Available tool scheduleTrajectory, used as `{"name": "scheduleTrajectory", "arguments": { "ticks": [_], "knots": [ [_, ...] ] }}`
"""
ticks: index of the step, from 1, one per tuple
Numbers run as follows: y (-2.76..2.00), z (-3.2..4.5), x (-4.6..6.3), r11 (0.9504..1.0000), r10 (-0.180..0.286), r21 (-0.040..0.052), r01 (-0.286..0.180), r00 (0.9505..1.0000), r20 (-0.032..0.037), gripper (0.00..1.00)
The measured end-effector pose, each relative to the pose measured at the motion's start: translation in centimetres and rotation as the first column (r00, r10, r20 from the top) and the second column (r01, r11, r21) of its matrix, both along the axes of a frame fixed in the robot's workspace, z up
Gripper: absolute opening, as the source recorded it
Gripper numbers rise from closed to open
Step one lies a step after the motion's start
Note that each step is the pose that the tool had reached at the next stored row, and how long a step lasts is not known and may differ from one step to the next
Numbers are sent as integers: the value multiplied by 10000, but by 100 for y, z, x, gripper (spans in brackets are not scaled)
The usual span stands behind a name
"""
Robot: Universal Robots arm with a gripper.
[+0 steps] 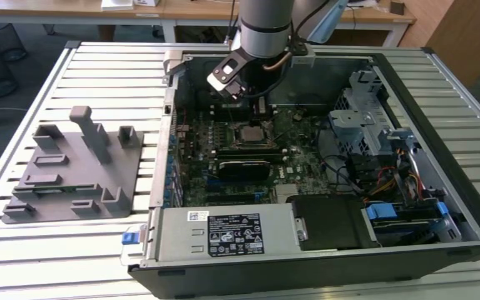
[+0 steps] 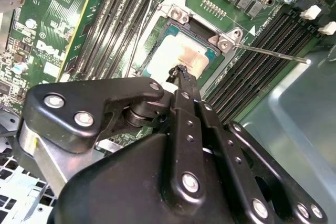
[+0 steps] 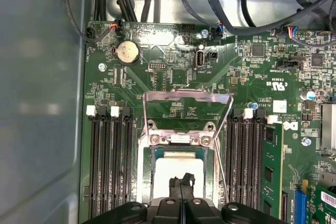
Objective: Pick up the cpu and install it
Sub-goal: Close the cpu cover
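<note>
Lying flat in the open socket (image 3: pixel 147 171) at the middle of the motherboard (image 1: pixel 299 156), the cpu (image 3: pixel 176 167) shows its pale, shiny metal top in both wrist views. In the exterior view it sits close to the centre of the frame, inside the computer case (image 1: pixel 449 187) that rests on the slatted desk (image 1: pixel 98 69). The socket's retention frame (image 3: pixel 186 97) is swung up and its thin lever (image 2: pixel 273 53) stands free, so the chip looks seated but not clamped. The hand (image 3: pixel 181 181) hangs straight over it with its two black fingers pressed together and nothing between them; the tips come down to the chip's top face, though I cannot tell whether they touch it or stop just above it. By its look the cpu should be light, thin and quite stiff, with a slick lid that gives little purchase from above. I judge the fragile part to be its underside and the socket contacts beneath, so it would bear neither sliding nor tilting. The sound place to take hold would be two opposite edges, by the darker rim, keeping it level
</note>
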State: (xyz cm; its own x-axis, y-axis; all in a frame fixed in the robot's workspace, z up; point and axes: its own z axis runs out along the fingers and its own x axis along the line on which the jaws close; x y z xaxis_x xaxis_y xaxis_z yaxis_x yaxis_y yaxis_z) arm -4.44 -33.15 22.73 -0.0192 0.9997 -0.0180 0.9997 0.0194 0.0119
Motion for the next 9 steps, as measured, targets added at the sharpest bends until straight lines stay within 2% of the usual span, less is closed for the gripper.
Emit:
{"name": "scheduleTrajectory", "arguments": {
  "ticks": [9],
  "knots": [
    [0, 51, 0, 10000, 0, 0, 0, 10000, 0, 11]
  ]
}}
